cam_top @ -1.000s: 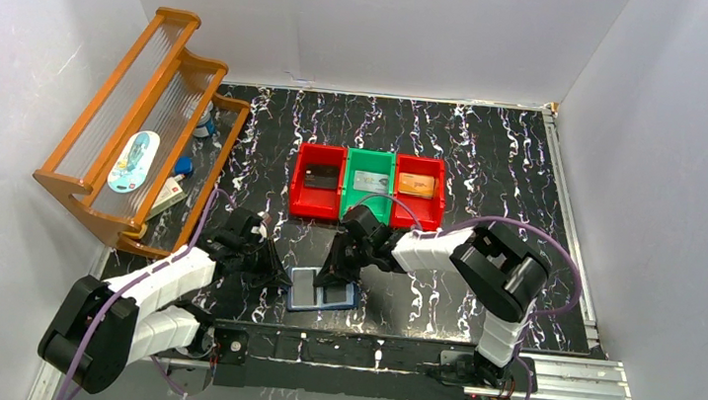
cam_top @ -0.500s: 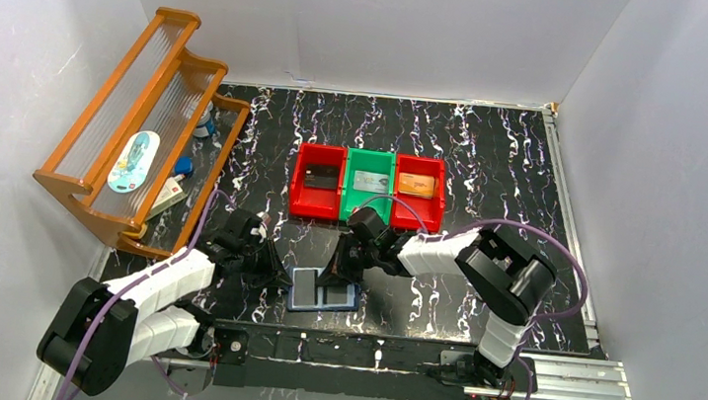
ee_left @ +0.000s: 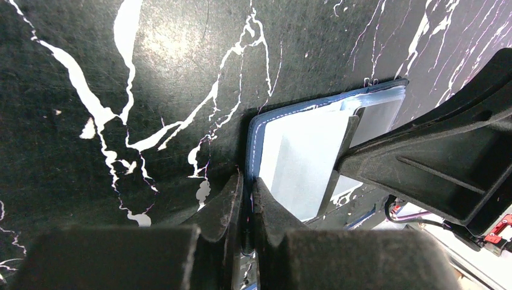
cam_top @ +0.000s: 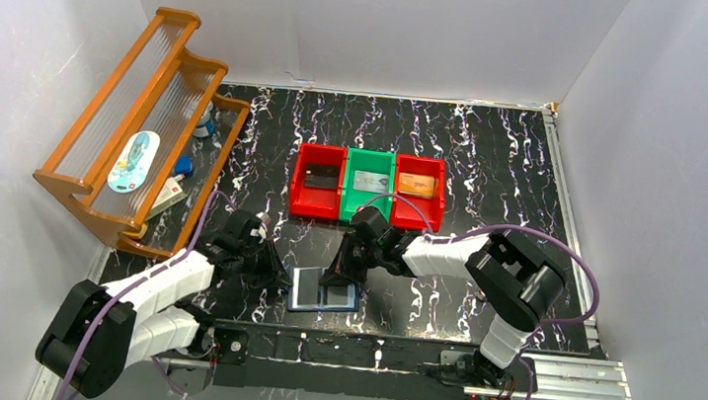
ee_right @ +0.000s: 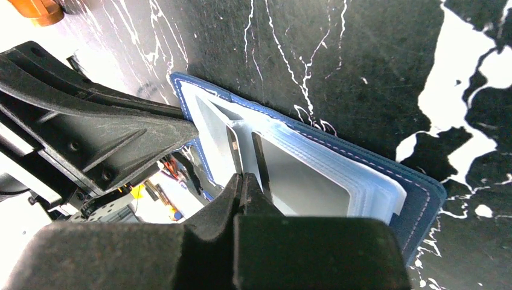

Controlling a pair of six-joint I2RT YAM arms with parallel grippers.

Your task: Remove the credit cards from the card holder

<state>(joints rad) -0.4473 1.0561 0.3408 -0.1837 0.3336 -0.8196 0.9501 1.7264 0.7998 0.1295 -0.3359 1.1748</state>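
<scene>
- Left tool [ee_left: 247, 202] clamped on left edge of card holder [cam_top: 323, 291], pinning it flat on worktop [cam_top: 493, 165], near its front edge
- right tool [ee_right: 246, 156] tips almost together on a sleeve [ee_right: 302, 178] mid-holder, coming in from far side; whether anything else is in the pinch, can't tell
- holder long axis left-right; right arm does the pull, likely away from left tool

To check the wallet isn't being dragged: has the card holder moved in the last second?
No. The card holder lies in the same spot as a second ago, at the same offset toward the arms from the left red bin.
</scene>
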